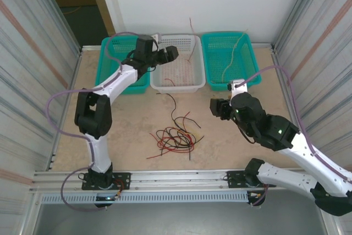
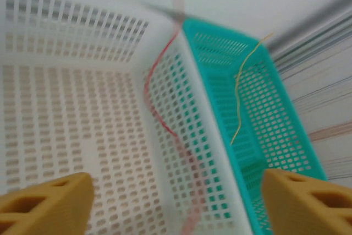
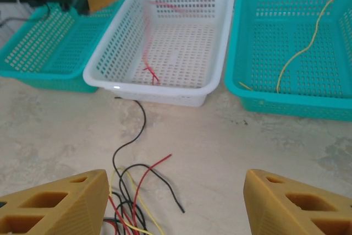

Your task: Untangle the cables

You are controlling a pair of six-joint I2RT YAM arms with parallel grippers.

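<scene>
Main tangle: red, black and yellowish cables (image 1: 173, 136) lie knotted on the table (image 1: 126, 136), at its middle and toward the near edge; one black strand runs from the heap toward the far edge, ending just short of the white basket (image 1: 176, 87).
Red cable (image 2: 151, 103): in the white basket, running along its right wall, the upper end rising above the far rim.
Yellow cable (image 3: 300, 53): alone in the right teal basket (image 1: 254, 59), at the table's far right corner.
Left teal basket (image 1: 110, 64): far left corner, touching the white one.
Left gripper (image 1: 171, 53): over the white basket, jaws spread wide, nothing between them.
Right gripper (image 3: 176, 202): above the table right of the tangle, jaws apart, gripping nothing; heap lies by its left finger (image 3: 55, 202).
</scene>
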